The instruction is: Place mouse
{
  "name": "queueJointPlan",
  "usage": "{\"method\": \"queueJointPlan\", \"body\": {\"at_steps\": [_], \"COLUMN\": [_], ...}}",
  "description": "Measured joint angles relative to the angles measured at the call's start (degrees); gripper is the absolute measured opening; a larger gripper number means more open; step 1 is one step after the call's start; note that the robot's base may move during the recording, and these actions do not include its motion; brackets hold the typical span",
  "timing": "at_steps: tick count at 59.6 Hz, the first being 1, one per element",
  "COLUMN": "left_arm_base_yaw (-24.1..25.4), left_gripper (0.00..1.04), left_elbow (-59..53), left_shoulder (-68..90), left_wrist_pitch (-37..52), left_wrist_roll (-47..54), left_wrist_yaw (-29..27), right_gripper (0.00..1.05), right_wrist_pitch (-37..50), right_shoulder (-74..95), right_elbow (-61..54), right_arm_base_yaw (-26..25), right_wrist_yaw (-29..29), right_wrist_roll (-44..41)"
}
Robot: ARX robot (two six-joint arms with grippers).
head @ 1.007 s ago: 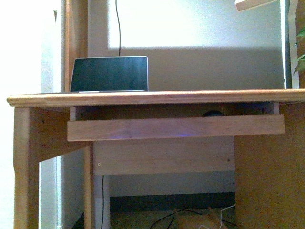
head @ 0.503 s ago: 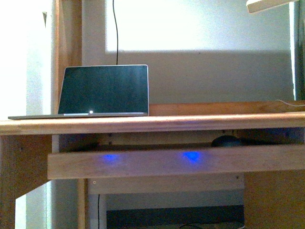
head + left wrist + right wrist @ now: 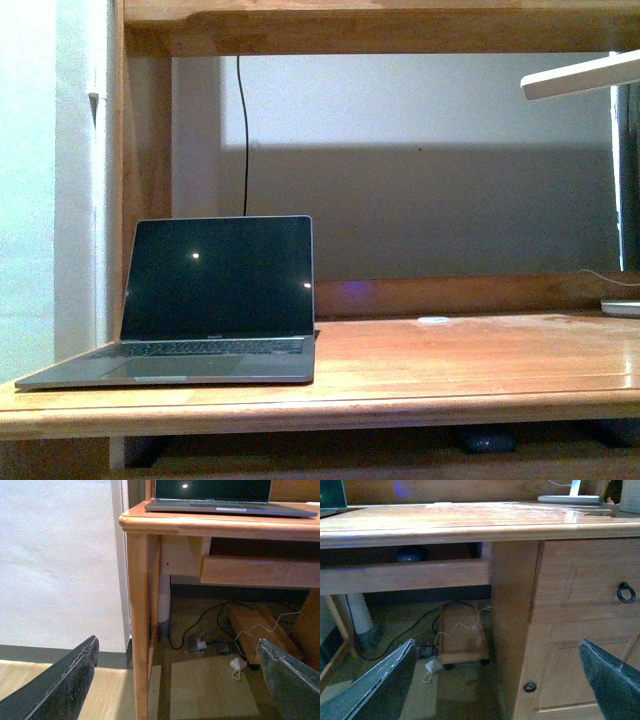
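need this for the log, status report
Left gripper open, right gripper open, both empty. Mouse under desktop, behind tray rail. Tray rail likely in the way.

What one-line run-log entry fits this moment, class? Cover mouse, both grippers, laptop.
mouse: on shelf under desktop | left gripper: open, empty | right gripper: open, empty | laptop: open on desktop

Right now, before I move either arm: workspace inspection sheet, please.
Surface: wooden desk; pull-out tray beneath the top.
Job's things: mouse on the tray, under the desktop, not held.
Clutter: open laptop, screen dark; small white disc; lamp base.
Grippers: left gripper open, empty; right gripper open, empty; both low, in front of the desk.
Cables: black cable down the wall; cables and plugs on the floor.
Surroundings: drawer with ring pull.
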Motion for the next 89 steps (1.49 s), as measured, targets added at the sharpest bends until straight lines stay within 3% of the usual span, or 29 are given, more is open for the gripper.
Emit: {"method": "queueJointPlan", "body": {"at_steps": [6,12,19,27,40,48,64,89], "left_arm_base_yaw": [0.1,-0.1,-0.5,1.8,3.5,2.5,-0.7,-2.5], "left_gripper": [0.97,0.97,0.97,0.97,0.97,0.97,0.97,0.97], "left_elbow": [0.0,4.6,4.9,5.4,13.6,20.3,32.5,48.8], "left_shoulder": [0.2,8.3,19.1,39.5,78.4,93.5,106.2,120.6], "left_wrist_pitch": [-0.3,-10.7,-5.2,15.3,53.2,65.8,67.3,62.9], "left_wrist_roll": [0.0,-1.7,0.8,10.1,36.8,52.5,71.9,80.1], "left_wrist_yaw": [0.3,4.9,6.9,8.6,10.2,14.4,21.7,25.6], "right_gripper": [0.97,0.97,0.97,0.97,0.97,0.97,0.97,0.97], "right_wrist_pitch": [0.0,0.0,0.0,0.0,0.0,0.0,0.0,0.0], "right_shoulder": [0.0,0.0,0.0,0.0,0.0,0.0,0.0,0.0], "right_elbow": [0.0,0.0,0.0,0.0,0.0,0.0,0.0,0.0], "right_arm_base_yaw": [0.0,0.0,0.0,0.0,0.0,0.0,0.0,0.0], "right_wrist_yaw": [0.0,0.0,0.0,0.0,0.0,0.0,0.0,0.0], "right_wrist_roll": [0.0,0.0,0.0,0.0,0.0,0.0,0.0,0.0]}}
